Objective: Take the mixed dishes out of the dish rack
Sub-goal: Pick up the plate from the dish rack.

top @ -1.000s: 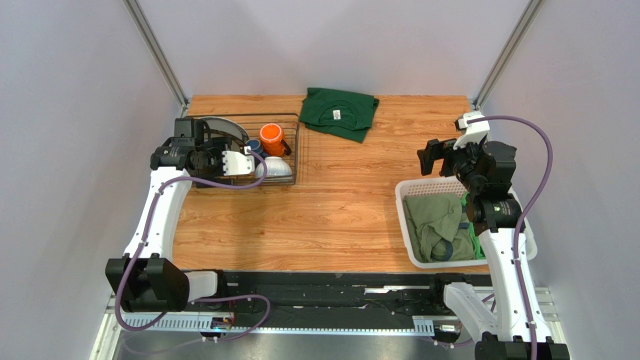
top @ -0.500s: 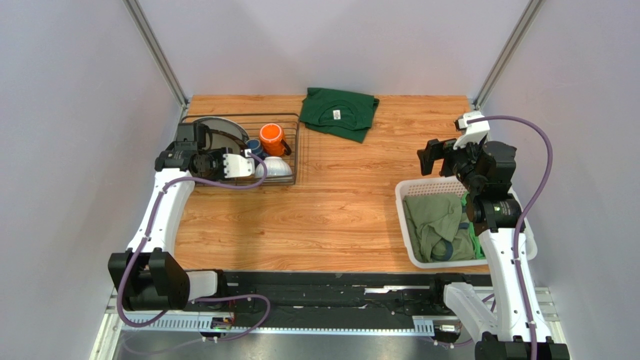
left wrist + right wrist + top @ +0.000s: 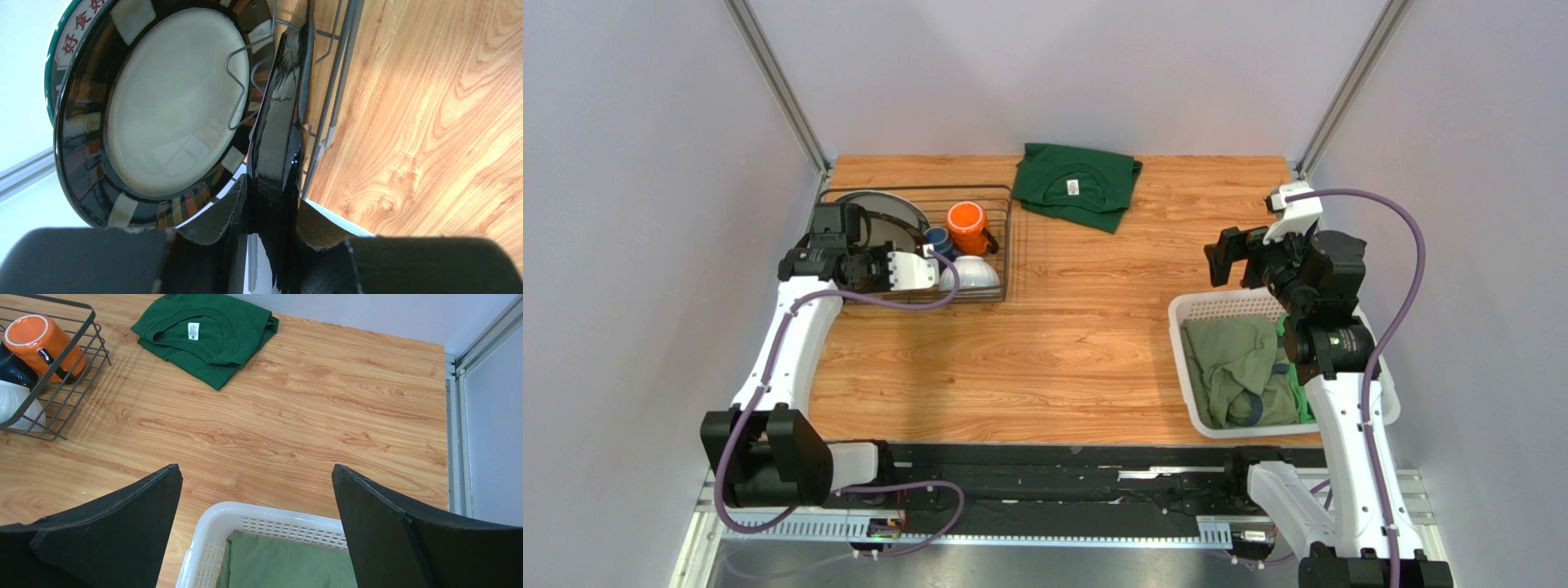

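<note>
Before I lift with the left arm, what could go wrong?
The left gripper pinches only the glossy rim of the edge-on plate; it may slip. The rack wires hug that plate and could snag. The round plate stands close beside it and could get knocked.

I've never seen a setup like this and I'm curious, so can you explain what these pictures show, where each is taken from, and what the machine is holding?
This is a robot with a left arm and a right arm, bolted at the near edge of a wooden table. The wide picture comes from a fixed camera above and behind them. The other two come from a camera on each wrist.

On the table are a wire dish rack, a folded green shirt and a white laundry basket of clothes. The rack holds an orange mug, a white bowl and a round dark-rimmed plate.

The left tool is shut on a dark glossy plate, seen edge-on at the rack. The right tool hangs open and empty near the basket.
</note>
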